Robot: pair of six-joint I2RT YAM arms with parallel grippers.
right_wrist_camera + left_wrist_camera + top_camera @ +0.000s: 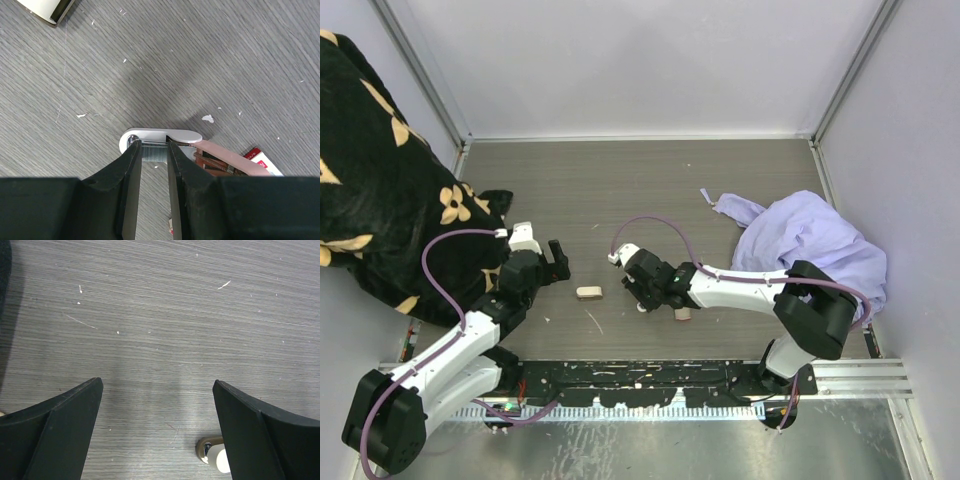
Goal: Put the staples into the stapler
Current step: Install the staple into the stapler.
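On a grey wood-grain table [650, 190] walled by pale panels lie one stapler [160, 136], one staples box [259, 156] just beside its pink top, and a second stapler with a cream top. Two cloths flank them: a black blanket [380, 180] and a lilac cloth [810, 240]. The left gripper [157, 384] gapes wide with nothing in it. The right gripper [154, 147] is narrow at the pink-topped stapler; I cannot tell if it grips.

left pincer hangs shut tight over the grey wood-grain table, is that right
Not quite. The left pincer hangs wide open, not shut, over the grey wood-grain table. The left wrist view shows its two black fingers far apart, with table surface between them.
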